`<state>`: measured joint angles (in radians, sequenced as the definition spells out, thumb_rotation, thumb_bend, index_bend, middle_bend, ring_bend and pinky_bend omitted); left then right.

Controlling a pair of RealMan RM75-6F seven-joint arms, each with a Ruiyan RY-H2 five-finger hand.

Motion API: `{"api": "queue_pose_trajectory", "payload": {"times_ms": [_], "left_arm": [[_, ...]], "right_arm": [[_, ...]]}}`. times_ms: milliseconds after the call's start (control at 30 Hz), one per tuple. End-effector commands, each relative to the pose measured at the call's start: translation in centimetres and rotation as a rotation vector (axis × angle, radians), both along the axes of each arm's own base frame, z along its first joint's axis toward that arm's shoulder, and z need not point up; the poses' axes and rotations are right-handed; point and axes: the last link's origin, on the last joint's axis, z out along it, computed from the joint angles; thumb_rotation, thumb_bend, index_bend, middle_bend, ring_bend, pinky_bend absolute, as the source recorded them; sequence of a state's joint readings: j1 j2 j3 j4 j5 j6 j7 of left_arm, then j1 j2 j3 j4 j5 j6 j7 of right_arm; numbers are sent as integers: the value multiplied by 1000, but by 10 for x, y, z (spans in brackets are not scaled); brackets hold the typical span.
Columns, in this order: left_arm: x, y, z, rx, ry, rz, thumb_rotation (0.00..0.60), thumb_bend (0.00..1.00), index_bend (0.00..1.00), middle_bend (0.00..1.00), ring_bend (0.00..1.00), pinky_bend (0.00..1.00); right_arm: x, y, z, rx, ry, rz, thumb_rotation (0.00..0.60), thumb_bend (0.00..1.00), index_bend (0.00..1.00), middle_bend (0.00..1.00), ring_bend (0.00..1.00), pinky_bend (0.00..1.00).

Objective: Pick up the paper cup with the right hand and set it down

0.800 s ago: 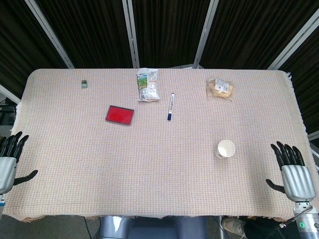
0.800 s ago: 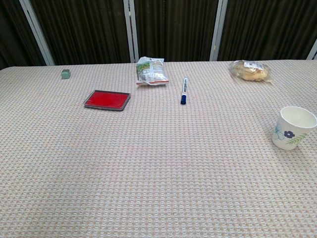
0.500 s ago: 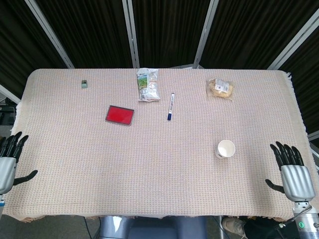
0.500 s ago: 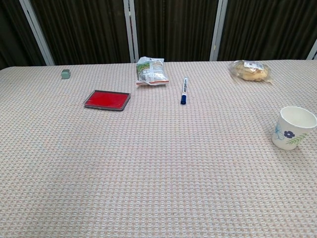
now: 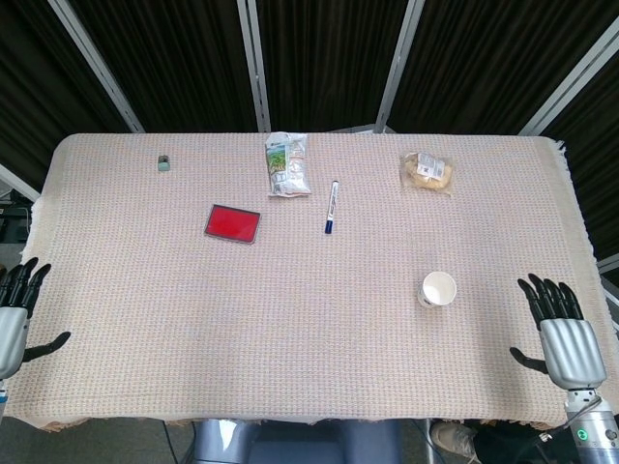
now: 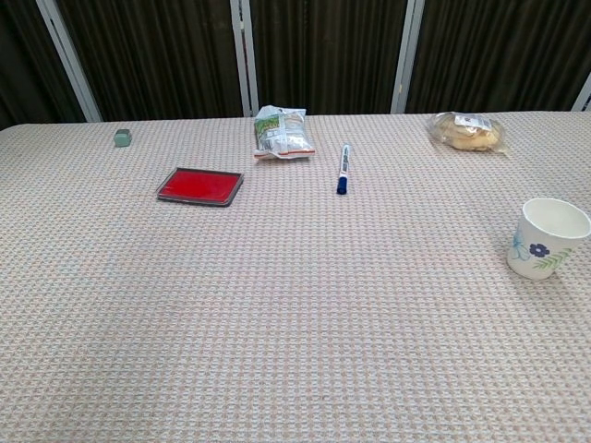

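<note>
Nearest, the right hand (image 5: pixel 564 333) and left hand (image 5: pixel 14 314) hover released above the tabletop's (image 5: pixel 309 338) near corners, fingers spread and holding nothing, which looks like a ready pose with the reach not yet begun. The cup (image 5: pixel 437 289) stands upright and open-mouthed just beyond and inboard of the right hand, apart from it, with bare cloth between, so I judge nothing blocks the approach. Farther off, well clear, lie a red tray (image 5: pixel 232 223), pen (image 5: pixel 331 206), snack bag (image 5: pixel 288 164), bread bag (image 5: pixel 427 172) and a small green block (image 5: pixel 164 162).
</note>
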<state>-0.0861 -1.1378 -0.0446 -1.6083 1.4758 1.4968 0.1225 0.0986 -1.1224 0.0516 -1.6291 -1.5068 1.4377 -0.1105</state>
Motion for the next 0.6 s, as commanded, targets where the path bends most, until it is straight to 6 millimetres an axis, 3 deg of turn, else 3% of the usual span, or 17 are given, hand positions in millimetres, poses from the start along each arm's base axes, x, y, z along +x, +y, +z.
{"api": "queue_pose_trajectory", "payload": {"times_ms": [33,167,333,600], "left_arm": [[0,-1,0,1,-1,-1,600,81,0,0,0,0],[0,0,0,0,-1,-2,600,80,0,0,0,0],[1,1,-1,-3,3,-5,600,81,0,0,0,0],[1,2,-1,-6,1,-7,600,82,0,0,0,0]], "right_arm": [[4,-3,1,29,-33,3,600,0,28,0,0,0],[18,-12,4,120,-126,-47,600,14,75,0,0,0],[39,-40,9,210,-128,-69,600,58,149,0,0,0],[55,-73,-9,250,-104,-102,600,56,195,0,0,0]]}}
